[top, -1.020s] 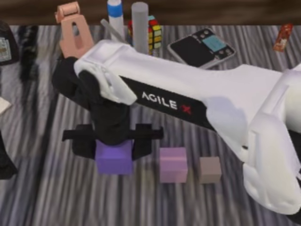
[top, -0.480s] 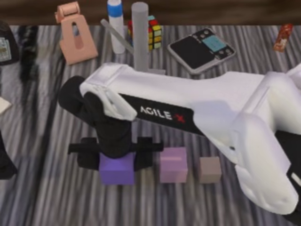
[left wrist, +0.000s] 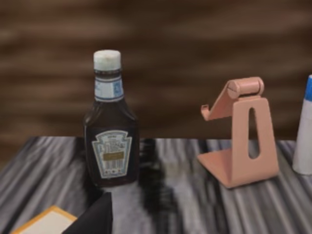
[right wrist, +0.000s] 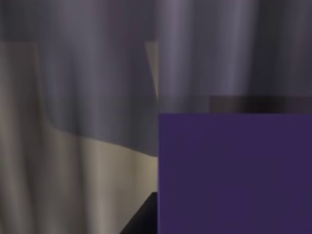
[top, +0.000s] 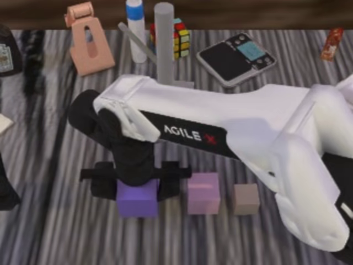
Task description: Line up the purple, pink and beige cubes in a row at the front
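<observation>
Our right gripper (top: 136, 182) has its fingers spread just wider than the purple cube (top: 137, 199), flanking it left and right; whether they touch it we cannot tell. Pink cube (top: 203, 192) just right of it, beige cube (top: 245, 199) beyond: one left-right row near the front. Phone stand (top: 89, 41) and puzzle cube (top: 180, 37) far back. Left arm (top: 5, 187) parked at left edge.

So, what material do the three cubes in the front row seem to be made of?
Large violet-purple cube, mid-sized lilac-pink cube and small tan-beige cube: all look matte, perhaps painted wood or plastic. Their faces are flat, single-coloured and without shine or grain, so the material stays uncertain.
</observation>
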Action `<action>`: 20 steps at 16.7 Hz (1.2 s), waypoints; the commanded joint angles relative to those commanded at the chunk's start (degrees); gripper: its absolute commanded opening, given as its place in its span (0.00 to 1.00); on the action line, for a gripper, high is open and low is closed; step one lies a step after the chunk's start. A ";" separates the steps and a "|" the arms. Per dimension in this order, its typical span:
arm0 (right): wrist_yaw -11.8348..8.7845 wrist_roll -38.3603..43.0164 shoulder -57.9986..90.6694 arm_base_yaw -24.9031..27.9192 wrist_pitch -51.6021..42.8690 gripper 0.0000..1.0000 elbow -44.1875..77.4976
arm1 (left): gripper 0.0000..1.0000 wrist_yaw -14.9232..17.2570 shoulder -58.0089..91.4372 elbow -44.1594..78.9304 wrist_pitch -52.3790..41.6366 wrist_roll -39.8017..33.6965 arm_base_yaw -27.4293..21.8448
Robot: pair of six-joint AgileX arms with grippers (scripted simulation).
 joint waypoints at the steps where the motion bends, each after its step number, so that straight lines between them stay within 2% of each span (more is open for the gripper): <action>1: 0.00 0.00 0.00 0.00 0.00 0.75 0.00 | 1.00 0.00 0.00 0.00 0.00 0.00 0.00; 4: 0.00 0.00 0.00 0.00 0.00 0.98 0.00 | 1.00 0.00 0.00 0.00 0.00 0.00 0.00; 5: 0.00 0.00 0.00 0.00 0.00 1.00 0.00 | 1.00 0.00 0.00 0.00 0.00 0.00 0.00; 14: 0.01 0.00 -0.01 -0.07 -0.21 1.00 0.20 | 1.00 0.00 0.00 0.00 0.00 0.00 0.00; 20: -0.05 0.09 -0.78 0.36 -11.35 1.00 10.03 | 1.00 0.00 0.00 0.00 0.00 0.00 0.00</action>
